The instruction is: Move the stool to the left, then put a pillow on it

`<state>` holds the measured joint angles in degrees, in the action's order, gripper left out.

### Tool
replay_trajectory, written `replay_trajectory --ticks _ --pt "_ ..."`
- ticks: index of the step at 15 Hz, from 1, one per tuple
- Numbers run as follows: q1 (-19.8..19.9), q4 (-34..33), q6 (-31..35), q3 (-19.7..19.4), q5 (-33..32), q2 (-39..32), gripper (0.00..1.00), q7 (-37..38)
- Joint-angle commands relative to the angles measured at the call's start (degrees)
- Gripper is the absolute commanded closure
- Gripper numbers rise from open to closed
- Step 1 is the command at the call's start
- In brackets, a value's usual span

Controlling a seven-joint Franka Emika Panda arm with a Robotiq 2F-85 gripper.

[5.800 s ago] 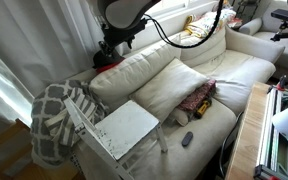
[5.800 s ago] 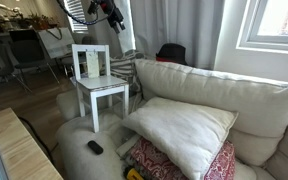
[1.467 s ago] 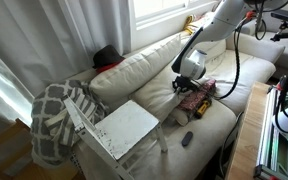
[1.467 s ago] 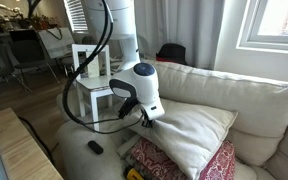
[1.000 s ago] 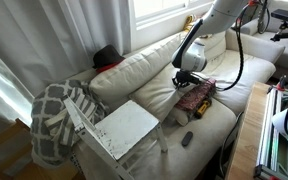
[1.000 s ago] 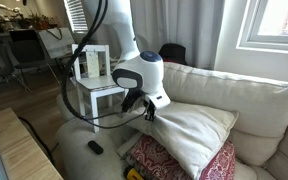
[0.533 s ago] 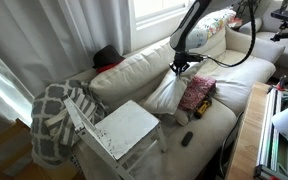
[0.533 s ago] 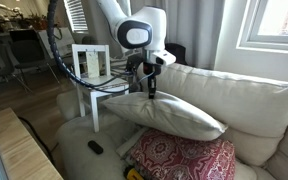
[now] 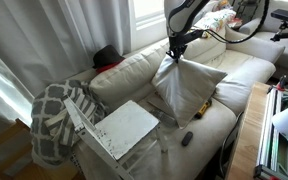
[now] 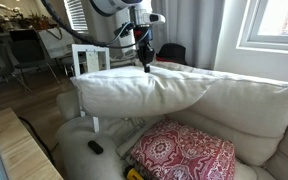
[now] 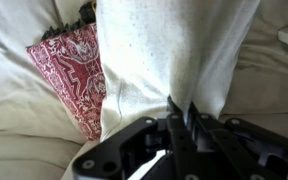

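1. The tool (image 11: pixel 181 110) is pressing its fingers together on a fold at the top edge of the pillow (image 11: pixel 174 45). In the wrist view the cream fabric is bunching between the dark fingers.
2. In both exterior views the pillow (image 9: pixel 184 85) is hanging from the tool (image 9: pixel 174 52) above the sofa (image 9: pixel 134 70), drooping under its own weight. In an exterior view it is spreading wide (image 10: pixel 144 95) below the tool (image 10: pixel 144 62), clear of the seat.
3. The small red patterned pillow (image 10: pixel 184 150) is lying uncovered on the seat beneath. In the wrist view it is showing beside the hanging cushion (image 11: pixel 74 70).
4. The stool (image 9: pixel 124 128) is sitting at the end of the sofa next to the lattice blanket (image 9: pixel 49 115), well apart from the pillow. In an exterior view only its back rail (image 10: pixel 90 48) is showing above the cushion.
5. Judgement: the placing step is in hand and the pillow is held but not yet on the stool. Whether the stool is already in its leftward spot cannot be told from these views.
6. Next move, as judged:
   - Carry the pillow across to above the flat top and centre it.
   - Lower it until it is resting there, then spread the fingers.
   - The pillow is wider than the top and soft, so an off-centre drop could let it slide off.
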<state>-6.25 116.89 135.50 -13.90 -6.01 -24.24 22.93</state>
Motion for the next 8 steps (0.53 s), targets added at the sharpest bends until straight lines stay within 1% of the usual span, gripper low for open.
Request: replay_trajectory --ticks 1,5,8 --pt "-0.67 1.12 -4.12 2.83 -5.65 7.69 0.98 -2.44" --pt "-0.27 1.93 -2.84 7.7 -5.25 12.13 0.98 -5.66" --pt "-0.32 1.99 -1.3 11.13 -4.32 14.07 0.98 -9.02"
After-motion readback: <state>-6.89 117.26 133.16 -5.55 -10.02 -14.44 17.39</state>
